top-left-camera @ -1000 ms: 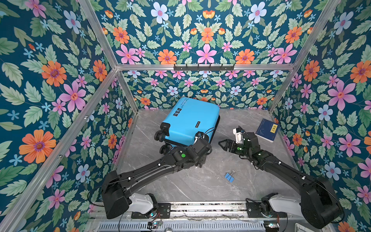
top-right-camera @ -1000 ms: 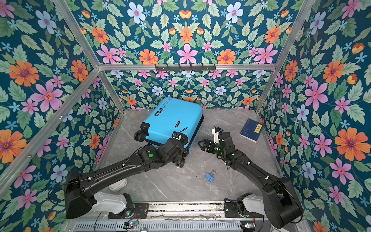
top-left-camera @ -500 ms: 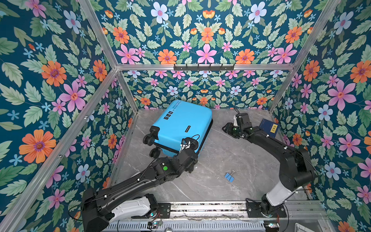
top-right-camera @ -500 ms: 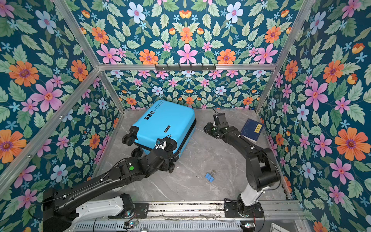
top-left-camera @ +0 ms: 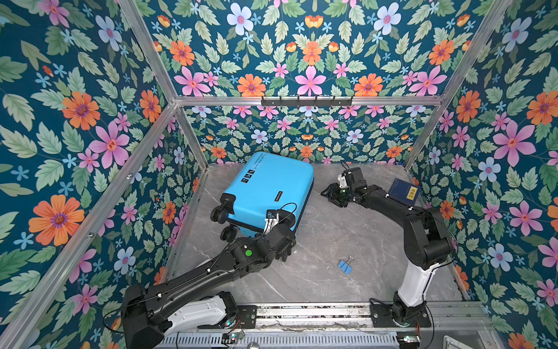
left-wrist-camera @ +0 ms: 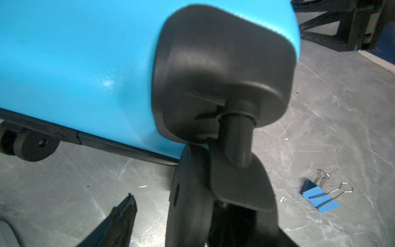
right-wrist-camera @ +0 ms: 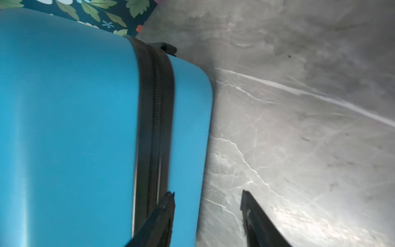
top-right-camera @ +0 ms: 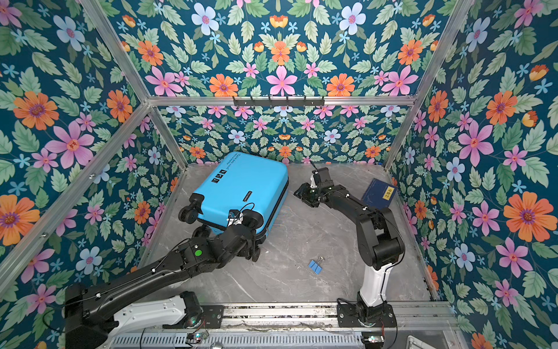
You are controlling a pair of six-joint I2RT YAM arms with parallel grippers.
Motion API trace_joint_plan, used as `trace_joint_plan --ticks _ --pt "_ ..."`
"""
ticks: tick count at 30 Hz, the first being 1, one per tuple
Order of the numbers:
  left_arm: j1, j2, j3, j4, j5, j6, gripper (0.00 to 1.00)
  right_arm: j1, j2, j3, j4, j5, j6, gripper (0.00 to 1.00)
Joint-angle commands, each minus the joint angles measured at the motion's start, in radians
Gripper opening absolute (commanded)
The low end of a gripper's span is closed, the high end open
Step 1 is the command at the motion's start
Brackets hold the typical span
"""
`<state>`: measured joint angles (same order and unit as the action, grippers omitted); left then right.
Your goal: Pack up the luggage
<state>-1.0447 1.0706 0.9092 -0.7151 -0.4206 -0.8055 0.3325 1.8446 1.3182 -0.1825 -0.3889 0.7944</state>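
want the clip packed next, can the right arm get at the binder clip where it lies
Probably yes. The binder clip lies alone on the table, with nothing over it. The right gripper, open and empty beside the suitcase, would only need to swing back toward it.

luggage (top-left-camera: pixel 271 187) print illegible, book label (top-left-camera: pixel 411 192) unreadable

Matte black left arm (top-left-camera: pixel 193 278) and right arm (top-left-camera: pixel 422 229), white lower links (top-left-camera: pixel 415 284), thin cables (top-left-camera: pixel 287 207), green dot (top-left-camera: pixel 248 253).
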Motion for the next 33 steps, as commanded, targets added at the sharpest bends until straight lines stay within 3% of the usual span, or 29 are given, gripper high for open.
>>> trace_joint_plan --ticks 1,14,26,30,33 --pt "0.002 0.014 0.013 0.015 -0.012 -0.013 0.88 0.002 -0.025 -0.028 0.032 -0.011 0.002 0.53" --pt "0.092 0.128 0.042 0.107 0.081 0.061 0.74 0.002 -0.114 -0.143 0.072 -0.013 0.002 0.53" --pt "0.094 0.190 0.057 0.147 0.110 0.085 0.51 0.006 -0.160 -0.202 0.075 -0.007 -0.012 0.51" --pt "0.095 0.190 0.059 0.143 0.103 0.090 0.37 0.010 -0.178 -0.216 0.054 0.019 -0.039 0.50" --pt "0.095 0.176 0.053 0.144 0.091 0.094 0.18 0.014 -0.234 -0.229 0.040 0.034 -0.064 0.51"
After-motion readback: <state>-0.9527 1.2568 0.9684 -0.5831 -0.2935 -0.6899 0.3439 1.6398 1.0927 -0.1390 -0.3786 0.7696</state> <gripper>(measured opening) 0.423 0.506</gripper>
